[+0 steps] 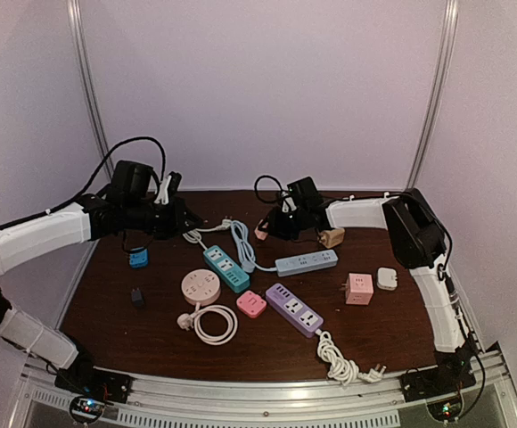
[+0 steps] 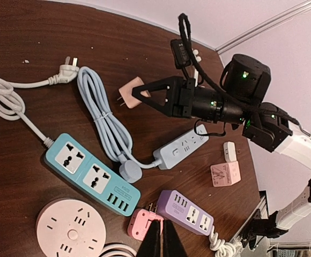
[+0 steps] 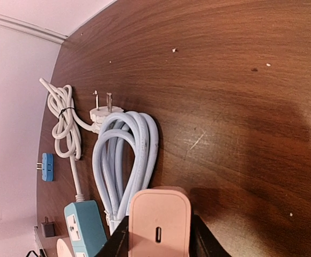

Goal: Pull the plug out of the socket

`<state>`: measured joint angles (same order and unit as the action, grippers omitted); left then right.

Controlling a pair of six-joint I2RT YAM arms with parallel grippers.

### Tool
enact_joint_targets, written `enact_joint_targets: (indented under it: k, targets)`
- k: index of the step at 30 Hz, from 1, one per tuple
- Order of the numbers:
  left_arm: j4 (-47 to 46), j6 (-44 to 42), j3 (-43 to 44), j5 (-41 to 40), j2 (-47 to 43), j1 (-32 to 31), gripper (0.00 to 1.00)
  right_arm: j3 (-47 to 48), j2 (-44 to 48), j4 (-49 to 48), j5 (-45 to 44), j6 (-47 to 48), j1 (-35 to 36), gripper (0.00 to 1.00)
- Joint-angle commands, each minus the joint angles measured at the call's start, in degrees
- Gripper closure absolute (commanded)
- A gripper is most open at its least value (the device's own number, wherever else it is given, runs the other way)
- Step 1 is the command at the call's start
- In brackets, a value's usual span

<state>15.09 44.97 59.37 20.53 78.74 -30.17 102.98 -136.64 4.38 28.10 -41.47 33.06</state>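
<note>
My right gripper (image 3: 159, 231) is opening around the plug (image 3: 158, 214), a peach-pink charger block with a small slot in its face, one finger on each side. From the left wrist view the plug (image 2: 128, 95) sits at the tips of the right gripper (image 2: 138, 92), prongs pointing away, low over the table. A tan socket cube (image 1: 332, 237) lies by the right wrist, apart from the plug (image 1: 261, 233). My left gripper (image 2: 162, 238) is shut and holds nothing, raised at the back left (image 1: 185, 223).
A teal strip (image 1: 226, 268), a light blue strip (image 1: 307, 262) with its coiled cord, a purple strip (image 1: 294, 308) and a round pink socket (image 1: 200, 287) lie mid-table. Small adapters are scattered: pink (image 1: 251, 304), pink cube (image 1: 358, 288), white (image 1: 387, 278), blue (image 1: 138, 259).
</note>
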Motion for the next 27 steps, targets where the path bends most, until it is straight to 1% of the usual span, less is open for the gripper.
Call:
enact_joint_targets:
  k: [1,7,13,19,23,27]
  targets:
    - [-1.0,-0.8,-0.4,-0.6,-1.0,-0.1,0.95,-0.6,-0.4,1.2,-0.9,0.1,-0.3,0.63]
    - [-1.2,-0.9,-0.1,-0.6,-0.5,-0.1,0.95,-1.4,0.3,1.8,-1.3,0.8,-0.6,0.55]
    - [-1.5,-0.9,-0.5,-0.7,-0.6,-0.1,0.95,-3.5,2.5,2.9,-3.8,2.4,-1.2,0.41]
    - [-2.9,0.0,-1.5,-0.3,-0.6,-0.1,0.94,-5.6,4.8,3.5,-5.9,3.8,-1.8,0.32]
    - [-3.3,0.0,-1.6,-0.5,-0.3,-0.1,0.94,-6.2,5.9,4.3,-7.1,5.0,-1.9,0.30]
    - [-3.3,-0.4,-1.5,-0.9,-0.4,-0.1,0.91,-6.8,7.7,5.3,-9.0,6.6,-1.9,0.27]
